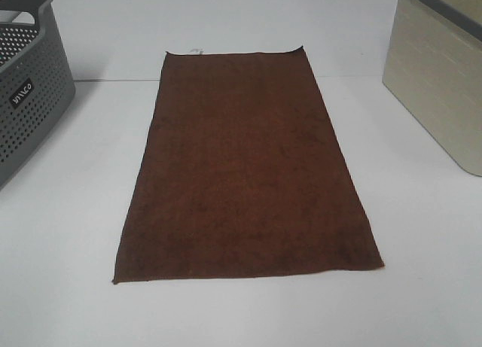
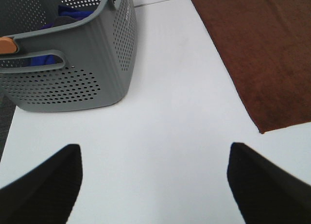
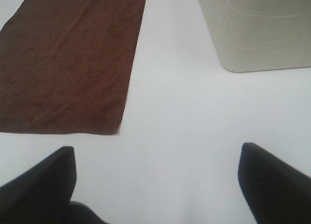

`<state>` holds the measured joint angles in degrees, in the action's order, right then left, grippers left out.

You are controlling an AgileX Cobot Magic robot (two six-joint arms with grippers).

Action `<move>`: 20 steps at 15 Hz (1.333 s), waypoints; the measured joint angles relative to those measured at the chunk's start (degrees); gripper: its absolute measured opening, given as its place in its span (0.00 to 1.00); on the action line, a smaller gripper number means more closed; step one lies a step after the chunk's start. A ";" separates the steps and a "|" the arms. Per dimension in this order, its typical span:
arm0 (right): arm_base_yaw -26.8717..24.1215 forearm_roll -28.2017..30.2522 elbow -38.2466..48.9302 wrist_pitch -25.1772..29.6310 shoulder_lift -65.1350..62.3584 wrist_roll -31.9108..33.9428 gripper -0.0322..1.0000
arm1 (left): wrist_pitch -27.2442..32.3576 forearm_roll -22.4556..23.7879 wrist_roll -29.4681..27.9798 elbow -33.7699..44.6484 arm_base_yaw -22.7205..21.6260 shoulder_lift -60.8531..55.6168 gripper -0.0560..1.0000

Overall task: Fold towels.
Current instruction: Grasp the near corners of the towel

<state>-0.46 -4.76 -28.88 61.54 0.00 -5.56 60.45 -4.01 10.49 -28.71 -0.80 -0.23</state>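
A dark brown towel [image 1: 245, 166] lies flat and unfolded in the middle of the white table, long side running front to back, with a small white tag [image 1: 196, 50] at its far left corner. Neither gripper shows in the exterior high view. In the left wrist view, my left gripper [image 2: 154, 180] is open and empty over bare table, the towel's near left corner [image 2: 262, 129] ahead of it. In the right wrist view, my right gripper [image 3: 158, 185] is open and empty over bare table, the towel's near right corner [image 3: 114, 129] ahead of it.
A grey perforated basket [image 1: 26, 83] stands at the left; the left wrist view [image 2: 92, 63] shows blue cloth inside it. A beige bin [image 1: 440, 76] stands at the right and shows in the right wrist view [image 3: 257, 34].
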 joint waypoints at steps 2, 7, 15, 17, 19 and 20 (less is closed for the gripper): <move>0.00 0.00 0.00 0.00 0.00 0.00 0.85 | 0.00 0.00 0.00 0.00 0.00 0.00 0.79; 0.00 0.00 0.00 0.00 0.00 0.00 0.85 | 0.00 0.00 0.00 0.00 0.00 0.00 0.79; 0.00 0.00 0.00 0.00 0.00 0.00 0.85 | 0.00 0.00 0.00 0.00 0.00 0.00 0.79; 0.00 0.00 0.00 0.00 0.00 0.00 0.85 | 0.00 0.00 0.00 0.00 0.00 0.00 0.79; 0.00 0.00 0.00 0.00 0.00 0.00 0.85 | 0.00 0.00 0.00 0.00 0.00 0.00 0.79; 0.00 0.00 0.00 0.00 0.00 0.00 0.85 | 0.00 0.00 0.00 0.00 0.00 0.00 0.79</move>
<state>-0.46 -4.76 -28.88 61.54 0.00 -5.56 60.45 -4.01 10.49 -28.71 -0.80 -0.23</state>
